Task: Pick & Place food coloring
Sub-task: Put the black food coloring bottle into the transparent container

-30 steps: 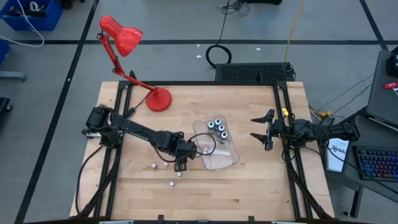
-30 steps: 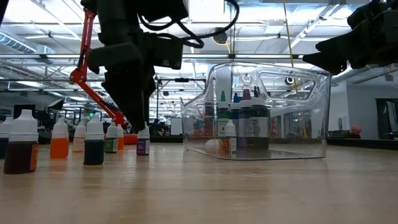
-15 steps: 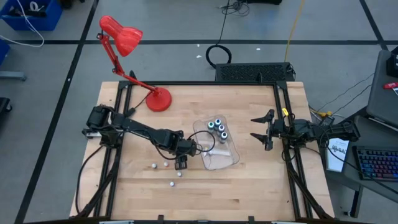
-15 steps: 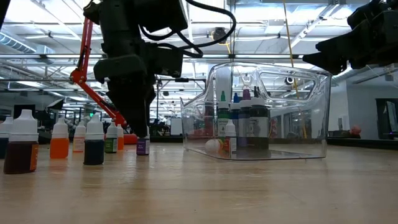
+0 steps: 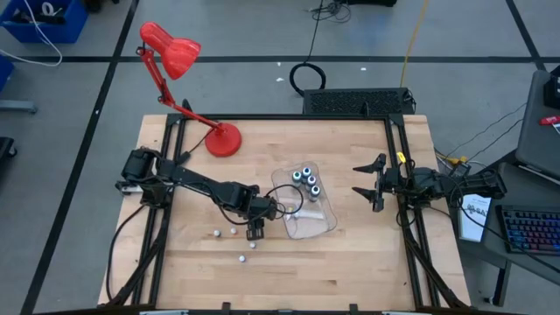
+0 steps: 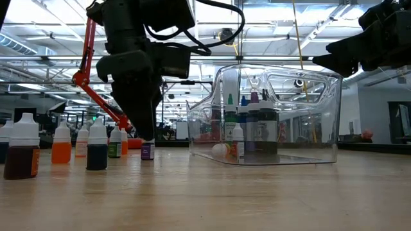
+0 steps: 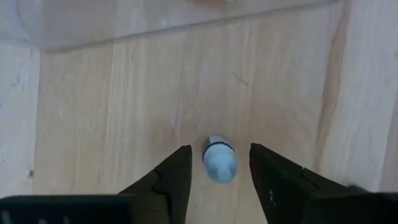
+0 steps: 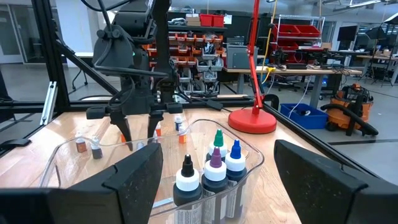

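A tiny purple bottle with a whitish cap (image 7: 219, 163) stands upright on the wooden table; it also shows in the low view (image 6: 147, 151). My left gripper (image 7: 219, 174) is open and points down over it, one finger on either side of the cap, with a gap on both sides. In the high view my left gripper (image 5: 255, 231) is just left of the clear tray (image 5: 322, 223). Several larger bottles (image 5: 306, 180) stand upright in the tray's far end. My right gripper (image 5: 366, 185) is open and empty, right of the tray.
Other tiny bottles stand loose on the table left of and in front of my left gripper (image 5: 216, 234) (image 5: 241, 259); in the low view they form a row (image 6: 61, 146). A red desk lamp (image 5: 223, 139) stands at the far left.
My left gripper has come down a little over the tiny purple bottle, so its fingertips now stand around the cap. The bottle has stayed where it was.
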